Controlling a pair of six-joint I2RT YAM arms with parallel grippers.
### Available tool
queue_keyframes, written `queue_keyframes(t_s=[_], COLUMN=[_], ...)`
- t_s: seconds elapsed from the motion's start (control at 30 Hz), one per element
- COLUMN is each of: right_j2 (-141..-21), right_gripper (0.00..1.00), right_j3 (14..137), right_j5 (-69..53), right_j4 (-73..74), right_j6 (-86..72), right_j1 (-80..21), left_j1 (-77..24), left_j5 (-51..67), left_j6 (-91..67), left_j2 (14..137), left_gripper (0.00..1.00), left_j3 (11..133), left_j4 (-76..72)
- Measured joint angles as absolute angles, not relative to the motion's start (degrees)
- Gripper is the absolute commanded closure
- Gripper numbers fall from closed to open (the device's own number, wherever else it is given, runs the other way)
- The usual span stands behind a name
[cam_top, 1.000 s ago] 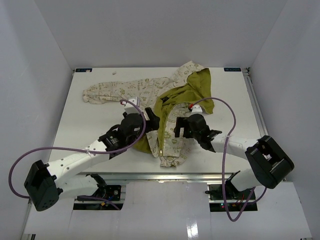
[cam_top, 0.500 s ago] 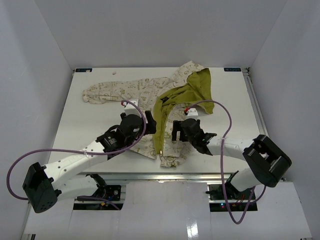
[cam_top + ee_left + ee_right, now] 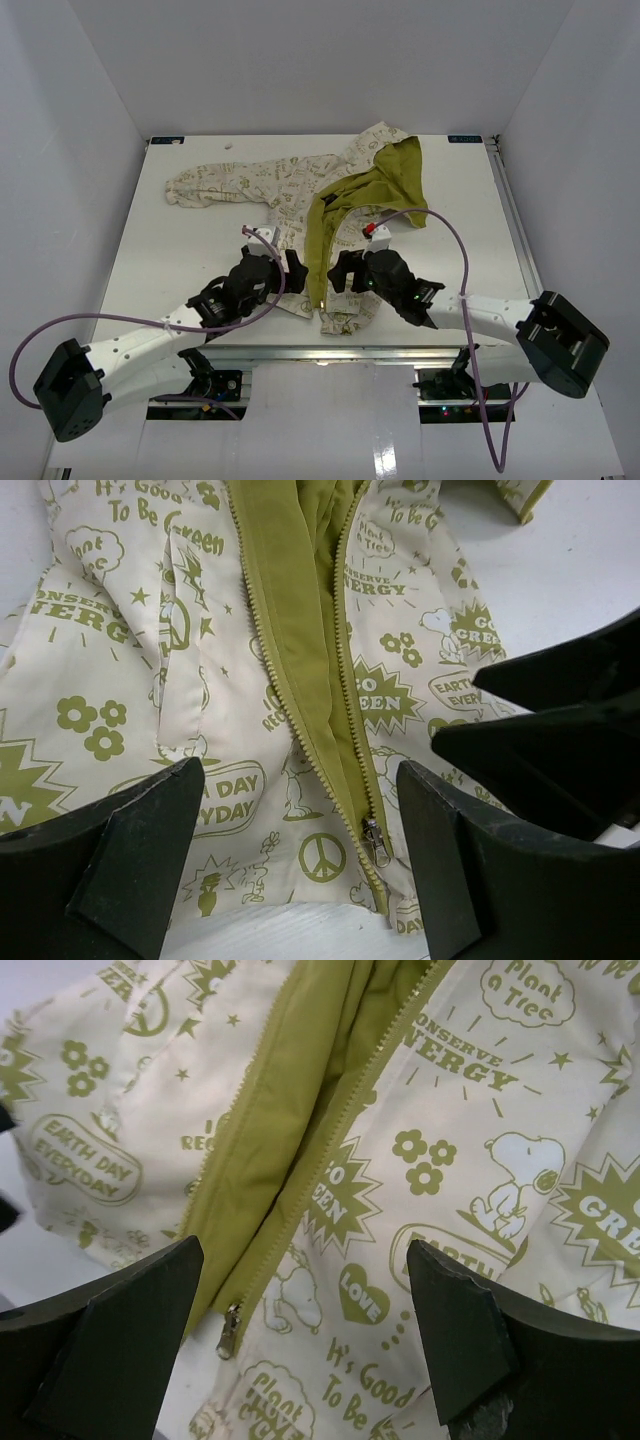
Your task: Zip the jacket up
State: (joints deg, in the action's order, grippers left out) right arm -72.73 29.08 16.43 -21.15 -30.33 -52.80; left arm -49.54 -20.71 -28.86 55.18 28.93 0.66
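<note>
**Obscured items.** In the top view both wrists flank the hem end of the jacket (image 3: 300, 188), and the zipper pull shows as a small bright spot there. Only one sleeve can be made out. Both wrist views crop the garment to the fabric around the zipper pull (image 3: 376, 842) (image 3: 231, 1328), and dark finger shapes cut off the right side of the left wrist view.

**Claws.** The left gripper (image 3: 295, 268) (image 3: 300, 880) stands wide apart with the zipper pull between its fingers, nearer the right-hand one. Nothing is held. The right gripper (image 3: 340, 275) (image 3: 300, 1340) is likewise wide. The pull lies between its fingers, towards the left-hand one, and nothing is clamped. Neither set of fingertips touches the fabric.

**Jacket position and axis.** The garment lies flat on the table (image 3: 170, 250), printed side up. From the zipper pull, which sits at the hem on the side nearest the arm bases, the long axis runs away towards the far edge, leaning right to the hood. The visible sleeve stretches out to the far left of the pull. The two tooth rows meet only at the pull. Beyond it they part, with olive lining showing between them, and the lining spreads wide at the hood end.
</note>
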Motion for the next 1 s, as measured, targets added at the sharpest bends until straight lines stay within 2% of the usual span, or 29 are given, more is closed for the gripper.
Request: queue_keyframes(t_s=[0.17,0.4,0.47,0.57,0.77,0.9,1.0], right_j2=[-77.8,-80.2,-82.8,-86.2,-83.6,-78.5,-75.9], right_gripper=[0.06,0.09,0.14,0.29,0.49,0.52,0.45], right_j3=[31.4,30.5,30.2,30.4,29.7,27.6,27.5], right_j5=[18.5,15.2,14.4,15.3,18.9,20.7,21.8], right_j4=[-18.4,-23.0,-24.2,-24.1,-20.3,-18.8,-17.4], right_j6=[-28.4,-27.9,-28.3,-28.6,-29.7,-29.2,-29.3], right_j1=[-52.8,-52.8,-52.8,-52.9,-52.9,-52.9,-52.9], left_j1=[-49.5,-49.5,-49.5,-49.5,-49.6,-49.6,-49.6], left_j5=[-22.7,-25.5,-26.3,-27.6,-29.7,-31.8,-32.4], left_j6=[-28.0,-27.9,-27.9,-27.9,-27.3,-27.0,-27.0], left_j2=[47.2,46.0,46.2,47.1,47.9,49.1,49.3], left_gripper=[0.11,0.11,0.11,0.11,0.11,0.11,0.11], left_j3=[25.2,24.7,24.7,24.6,23.2,22.9,22.9], left_j4=[-2.9,-4.4,-4.6,-4.7,-6.0,-5.8,-5.8])
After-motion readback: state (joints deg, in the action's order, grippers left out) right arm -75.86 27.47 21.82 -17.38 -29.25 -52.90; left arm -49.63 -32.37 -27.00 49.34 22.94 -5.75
